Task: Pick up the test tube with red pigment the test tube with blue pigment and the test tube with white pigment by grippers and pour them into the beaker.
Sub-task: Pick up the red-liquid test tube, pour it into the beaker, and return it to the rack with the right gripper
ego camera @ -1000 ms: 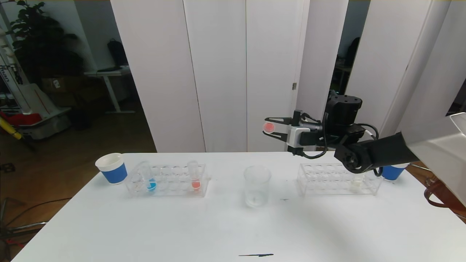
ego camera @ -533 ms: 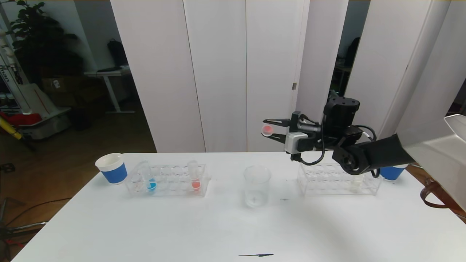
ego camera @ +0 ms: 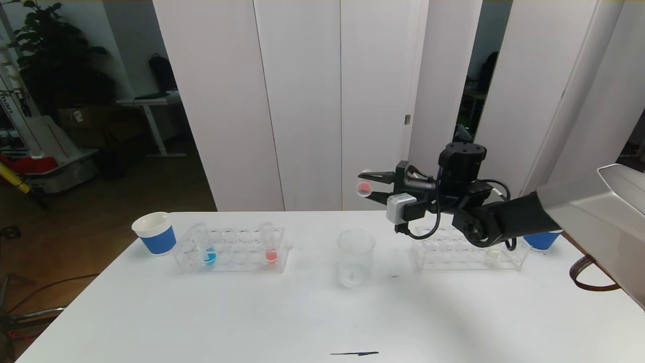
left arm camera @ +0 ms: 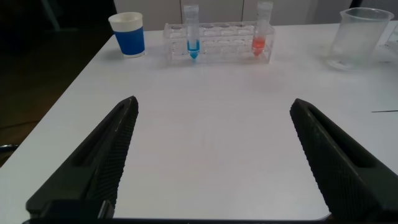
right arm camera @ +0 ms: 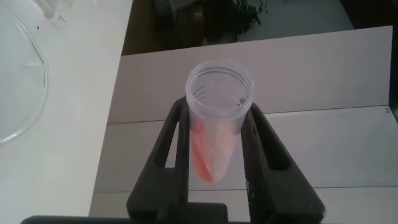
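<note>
My right gripper (ego camera: 367,187) hangs in the air above and just right of the beaker (ego camera: 356,257), shut on the test tube with red pigment (ego camera: 363,188). In the right wrist view the fingers (right arm camera: 179,134) clamp this tube (right arm camera: 219,93), and its red liquid lies along the wall. The beaker's rim (right arm camera: 25,74) shows off to one side there. The test tube with blue pigment (ego camera: 208,252) and a second red tube (ego camera: 270,248) stand in the left rack (ego camera: 232,250). The test tube with white pigment (ego camera: 493,258) stands in the right rack (ego camera: 466,247). My left gripper (left arm camera: 212,104) is open over bare table.
Two blue-banded paper cups stand on the white table, one (ego camera: 155,233) left of the left rack and one (ego camera: 542,240) right of the right rack, partly hidden by my right arm. A thin black mark (ego camera: 354,353) lies near the front edge.
My right gripper has carried the red tube leftward and a little downward, closer to the space above the beaker. The racks, beaker and cups have not moved.
</note>
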